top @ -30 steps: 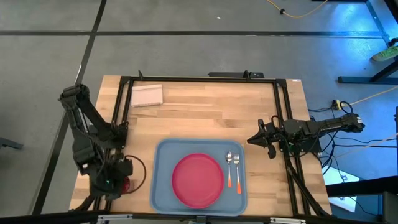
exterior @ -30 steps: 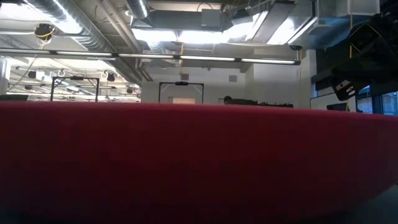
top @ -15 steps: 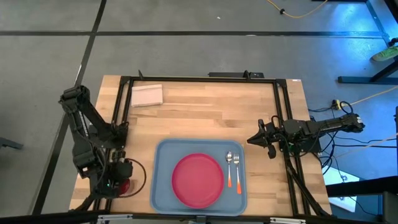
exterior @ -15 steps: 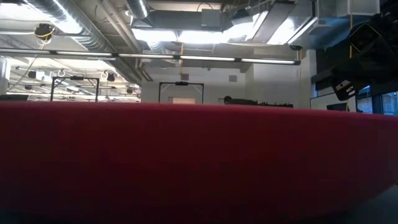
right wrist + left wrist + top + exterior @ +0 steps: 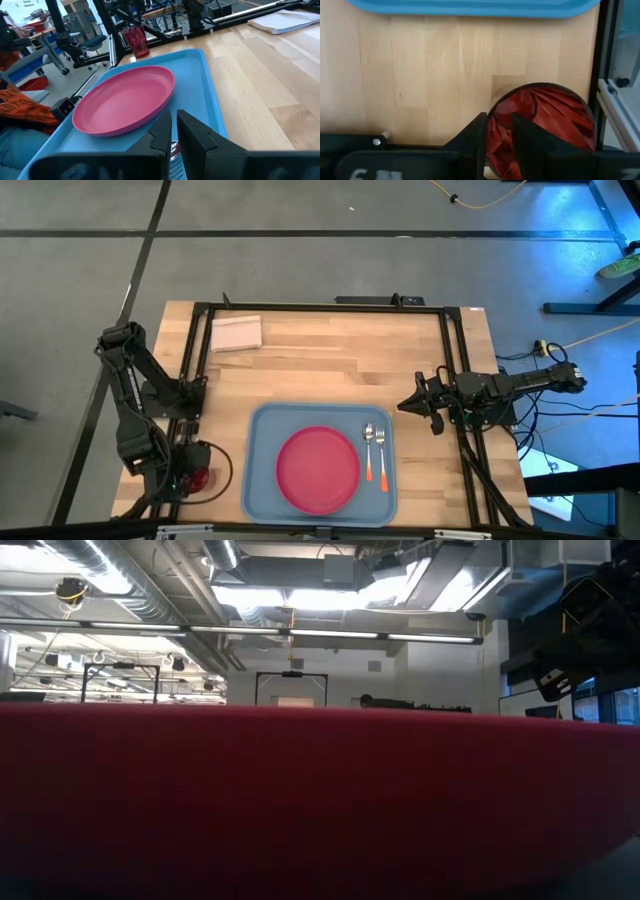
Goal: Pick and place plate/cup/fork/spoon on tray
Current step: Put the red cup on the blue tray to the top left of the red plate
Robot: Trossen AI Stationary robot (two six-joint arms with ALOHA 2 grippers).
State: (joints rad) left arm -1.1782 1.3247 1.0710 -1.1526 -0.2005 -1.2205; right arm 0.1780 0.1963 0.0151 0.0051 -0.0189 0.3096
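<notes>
Tray [image 5: 262, 430] holds plate [image 5: 318, 469], fork [image 5: 381, 460], spoon [image 5: 368, 452] — left fingers [image 5: 476, 137] near cup [image 5: 545, 122]; right fingers [image 5: 157, 134] together.

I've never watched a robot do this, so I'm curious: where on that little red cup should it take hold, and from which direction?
Probably the rim, from straight above. The cup stands upright on the table, its open mouth up, so one finger can go inside the wall and one outside. The left gripper is already there, its fingers close together at the rim. The tray lies apart from the cup, so nothing crowds it.
</notes>
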